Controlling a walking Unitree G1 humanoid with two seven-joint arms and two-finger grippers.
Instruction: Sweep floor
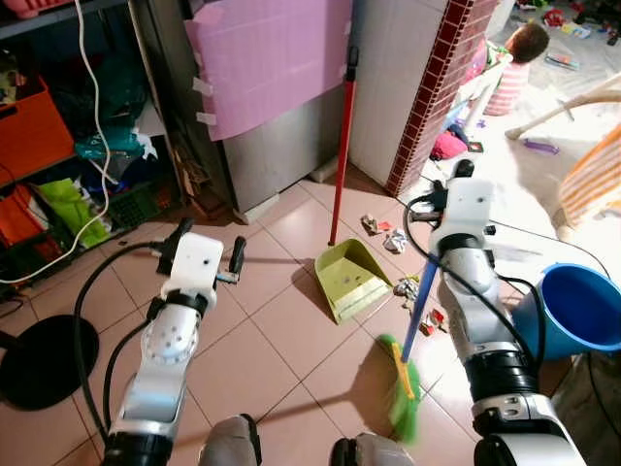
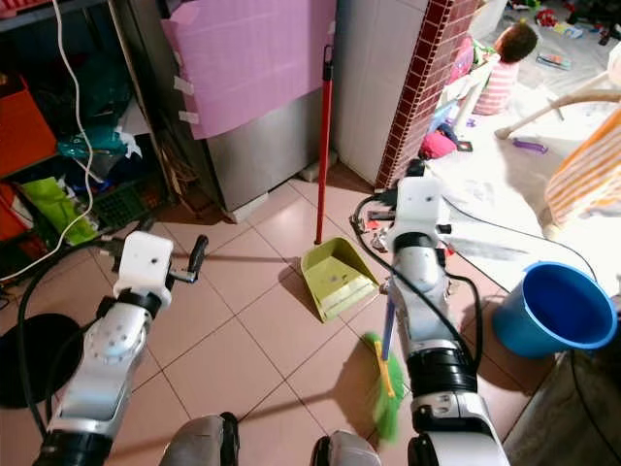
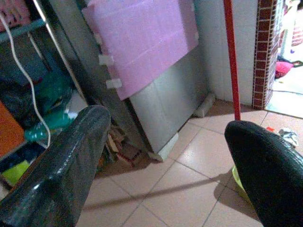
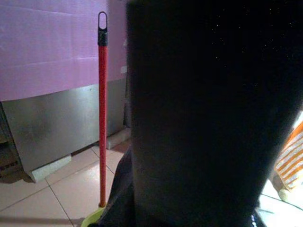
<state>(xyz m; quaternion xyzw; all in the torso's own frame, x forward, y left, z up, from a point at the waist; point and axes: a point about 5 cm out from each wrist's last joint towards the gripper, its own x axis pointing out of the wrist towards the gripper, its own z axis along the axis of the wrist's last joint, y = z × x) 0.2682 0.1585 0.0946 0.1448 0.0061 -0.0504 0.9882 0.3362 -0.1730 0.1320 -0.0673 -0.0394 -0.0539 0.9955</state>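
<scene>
Leaning beside the dustpan, the broom pointed bristles-down in the closed right gripper; left gripper stood open.

Pinkish floor tiles meet a steel cabinet, red-brick pillar and cluttered shelves.

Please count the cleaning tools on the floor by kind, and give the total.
Dustpan with red handle: 1
Broom with green bristles: 1
Blue bucket: 1
Total: 3
</scene>
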